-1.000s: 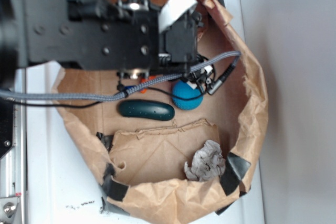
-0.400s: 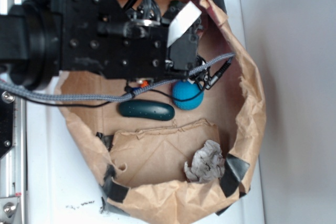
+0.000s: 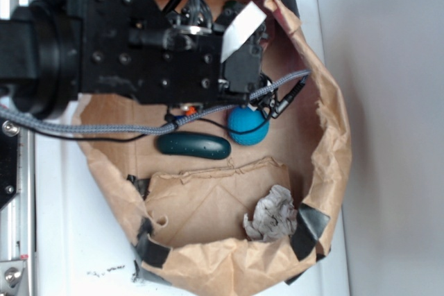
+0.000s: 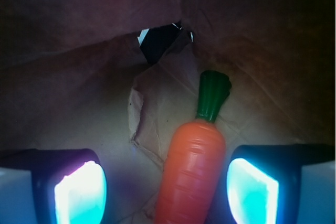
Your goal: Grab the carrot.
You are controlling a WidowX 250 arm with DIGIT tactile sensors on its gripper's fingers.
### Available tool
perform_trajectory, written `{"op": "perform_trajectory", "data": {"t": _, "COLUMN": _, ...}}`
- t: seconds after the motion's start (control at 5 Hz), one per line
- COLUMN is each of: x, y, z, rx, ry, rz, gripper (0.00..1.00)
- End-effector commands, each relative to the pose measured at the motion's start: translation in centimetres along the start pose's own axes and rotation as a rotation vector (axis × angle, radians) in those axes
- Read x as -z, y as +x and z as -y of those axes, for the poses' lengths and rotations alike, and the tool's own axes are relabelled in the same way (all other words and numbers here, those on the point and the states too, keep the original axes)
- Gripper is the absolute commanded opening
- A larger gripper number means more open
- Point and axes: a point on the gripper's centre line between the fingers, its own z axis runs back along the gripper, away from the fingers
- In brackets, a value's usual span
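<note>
Step in hand: closing in on the carrot [image 4: 191, 169] inside the brown paper bag [image 3: 333, 136], before the grasp.

Carrot position: it lies on the bag floor. In the wrist view its orange body runs from the bottom edge up and slightly right, and its green stem end [image 4: 212, 94] points away toward the back wall of the bag. The body sits between the two fingers but off centre, just beside the right finger [image 4: 252, 192] and farther from the left finger [image 4: 79, 195]. In the exterior view only a small orange sliver [image 3: 189, 109] shows under the arm [image 3: 132, 46]; the rest is hidden.

Neighbours: a blue ball [image 3: 248, 125] and a dark green oblong [image 3: 193, 145] lie near the arm on the bag floor, and a crumpled grey wad [image 3: 272, 216] lies well apart by the rim. None of these appears between the fingers in the wrist view.

Fingers: the gripper [image 4: 165, 195] is spread wide with a clear gap on the left side of the carrot but almost none on the right. It holds nothing. I cannot tell whether the right finger touches the carrot.

To do the step well (judgement):
- Shift a little toward the right finger's side so the carrot sits centred.
- Go down until the pads bracket the thick orange part, not the narrow stem.
- Then close squarely across the body.

Risks: an off-centre close may roll the carrot sideways, and the creased paper floor could catch a fingertip.
</note>
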Motion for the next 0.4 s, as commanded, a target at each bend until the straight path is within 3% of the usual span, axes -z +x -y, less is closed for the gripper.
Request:
{"op": "perform_trajectory", "data": {"t": 0.0, "x": -3.12, "y": 3.02, "z": -1.43, "rx": -0.008, "ry": 0.007, "rz": -0.161, "gripper": 1.00}}
{"op": "perform_trajectory", "data": {"t": 0.2, "x": -3.53, "y": 3.67, "z": -1.43, "rx": -0.013, "ry": 0.023, "rz": -0.245, "gripper": 1.00}}
